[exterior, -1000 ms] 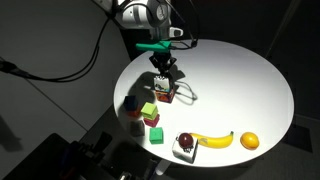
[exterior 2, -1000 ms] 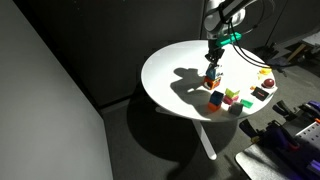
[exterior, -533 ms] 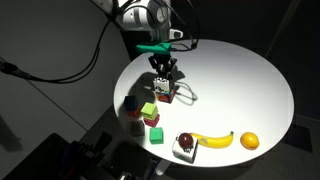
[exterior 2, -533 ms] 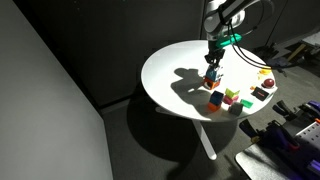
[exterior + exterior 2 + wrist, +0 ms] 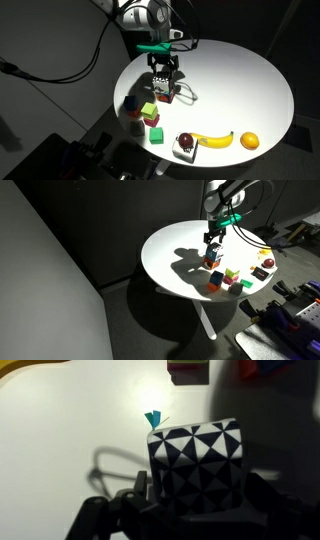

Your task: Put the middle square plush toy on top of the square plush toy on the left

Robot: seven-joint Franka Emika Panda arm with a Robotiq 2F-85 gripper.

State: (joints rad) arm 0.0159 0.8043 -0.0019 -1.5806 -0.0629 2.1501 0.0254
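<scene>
Left of the claw (image 5: 163,69) and nearer the camera in an exterior view: green cube (image 5: 148,112) on the counter (image 5: 240,80). Claw is open above the patterned cube (image 5: 197,465), black-and-white triangles, teal tag (image 5: 153,420) at its top corner in the wrist view. Red cube (image 5: 165,97) sits just under the patterned cube, not touching the claw. Right of the claw, well apart: banana (image 5: 215,140), then orange (image 5: 249,141).
</scene>
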